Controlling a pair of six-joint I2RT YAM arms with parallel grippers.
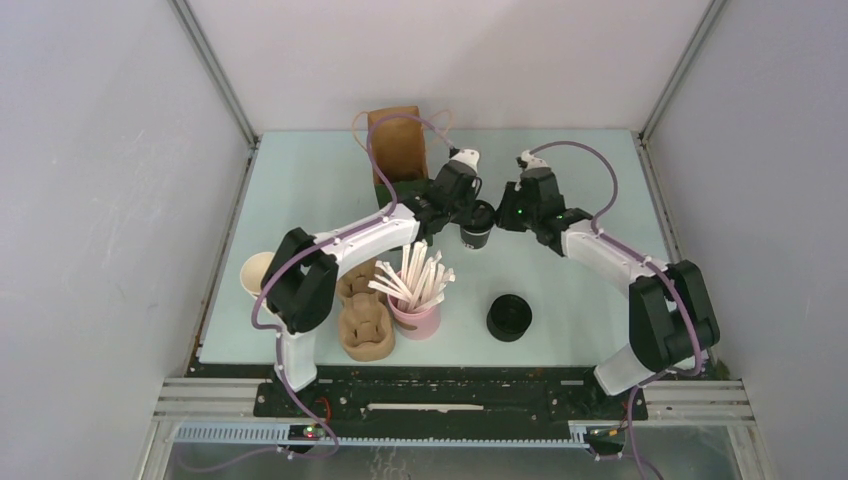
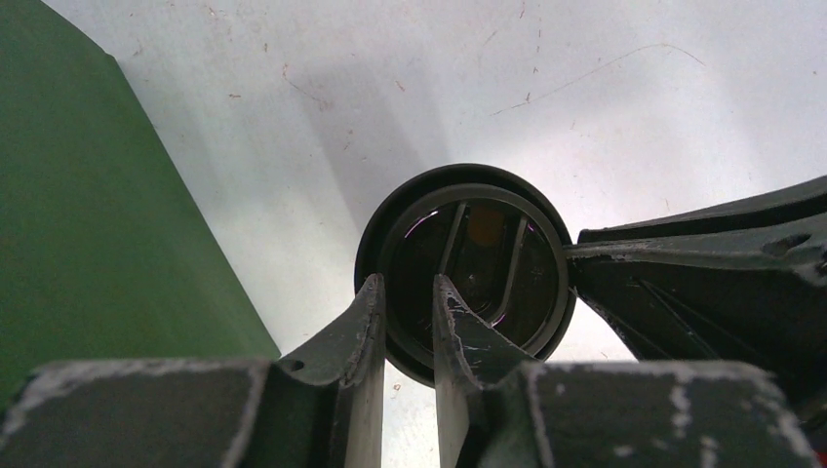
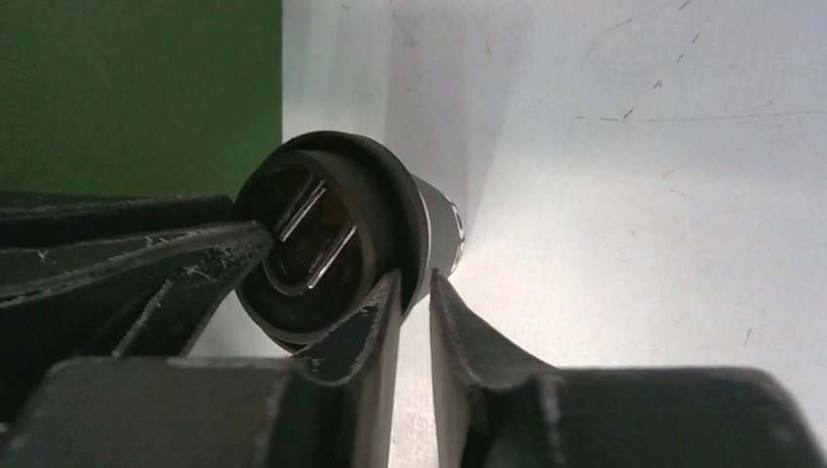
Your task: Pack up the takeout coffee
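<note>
- Toward the far edge of the table (image 1: 560,290), near its middle, one black coffee cup (image 1: 476,234) is facing lid-up between the two grippers.
- One left gripper (image 2: 410,292) is pressing on the lid's rim with its fingers.
- One right gripper (image 3: 412,288) is meeting the rim opposite, jaws slightly parted; I cannot tell whether it is grasping.
- One brown bag (image 1: 392,145) is standing at the far edge.
- One pink straw holder (image 1: 415,320), one lid stack (image 1: 509,317) and two cardboard carriers (image 1: 366,335) are sitting near the near edge.
- One cup stack (image 1: 256,272) is sitting by the left edge.
</note>
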